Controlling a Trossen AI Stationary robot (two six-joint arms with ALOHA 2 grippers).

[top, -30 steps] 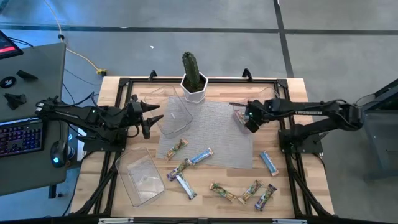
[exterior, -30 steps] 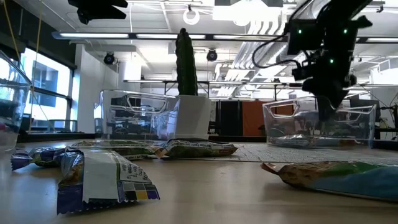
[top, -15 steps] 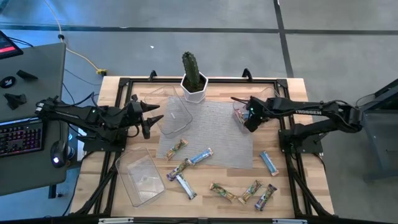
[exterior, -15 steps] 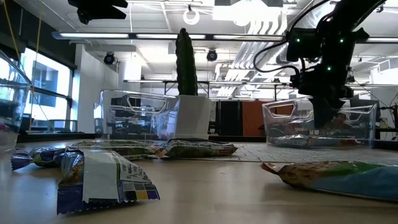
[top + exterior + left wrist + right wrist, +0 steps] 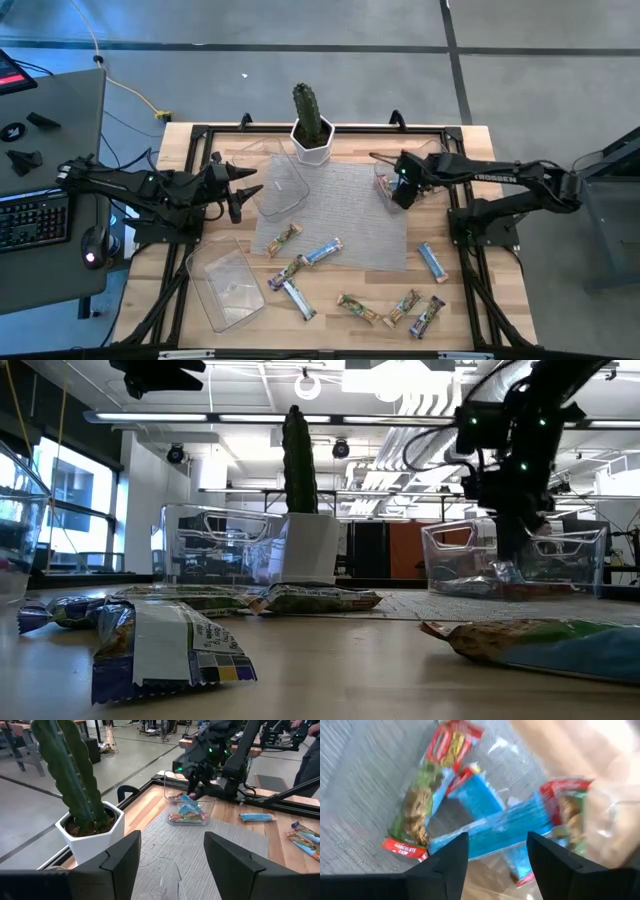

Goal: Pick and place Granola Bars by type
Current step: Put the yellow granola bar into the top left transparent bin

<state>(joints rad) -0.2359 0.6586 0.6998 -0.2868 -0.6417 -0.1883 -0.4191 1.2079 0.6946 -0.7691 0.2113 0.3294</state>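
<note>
Right gripper (image 5: pixel 395 192) shifted slightly over the small clear plastic tub (image 5: pixel 384 186) — fingers now parted, blue-wrapped granola bar (image 5: pixel 490 827) lying below them

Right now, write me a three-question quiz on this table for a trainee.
1. True or false: the right claw hangs over a clear tub that already holds bars.
2. What stands in the white pot at the back of the table? A. a cactus B. a bottle C. a stack of cups
3. Fill the gap: the left claw holds nothing and its fingers are ____.
Key: 1 true; 2 A; 3 open.
</note>
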